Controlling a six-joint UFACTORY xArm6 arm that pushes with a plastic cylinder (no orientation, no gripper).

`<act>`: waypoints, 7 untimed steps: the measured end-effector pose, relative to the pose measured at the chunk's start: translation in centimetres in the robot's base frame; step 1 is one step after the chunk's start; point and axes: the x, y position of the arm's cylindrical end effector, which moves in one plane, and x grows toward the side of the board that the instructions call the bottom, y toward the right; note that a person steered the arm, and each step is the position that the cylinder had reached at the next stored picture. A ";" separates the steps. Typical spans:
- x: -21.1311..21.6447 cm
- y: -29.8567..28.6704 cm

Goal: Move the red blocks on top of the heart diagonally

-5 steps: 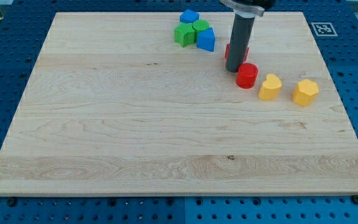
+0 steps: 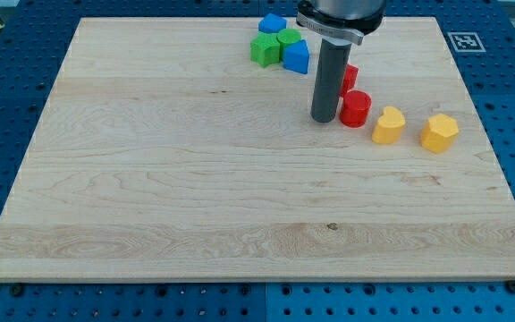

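My tip [image 2: 324,119] rested on the wooden surface [image 2: 195,197] just to the view's left of the red cylinder [image 2: 356,108], close beside it, though I could not tell whether the two touched. There were no fingers to speak of here (the arm ended in a plain dark rod), so nothing was gripped or held.

A second red block [image 2: 350,76] sat behind the rod toward the view's top, mostly hidden by it, so its shape could not be made out. To the view's right of the red cylinder lay the yellow heart [image 2: 388,124], very near it, and farther right, apart from the heart, stood a yellow hexagonal block [image 2: 439,132].

Up near the surface's top edge a tight cluster sat to the view's left of the rod: a blue block [image 2: 272,23] at the back, a green block [image 2: 263,50] on the left, another green block [image 2: 288,38] in the middle, and a second blue block [image 2: 297,57] on the right. These four pressed closely together.
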 end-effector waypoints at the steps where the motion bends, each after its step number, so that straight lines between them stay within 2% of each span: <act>1: -0.1 0.0; 2: -0.3 0.5; 4: -3.3 5.8; 7: -2.1 5.7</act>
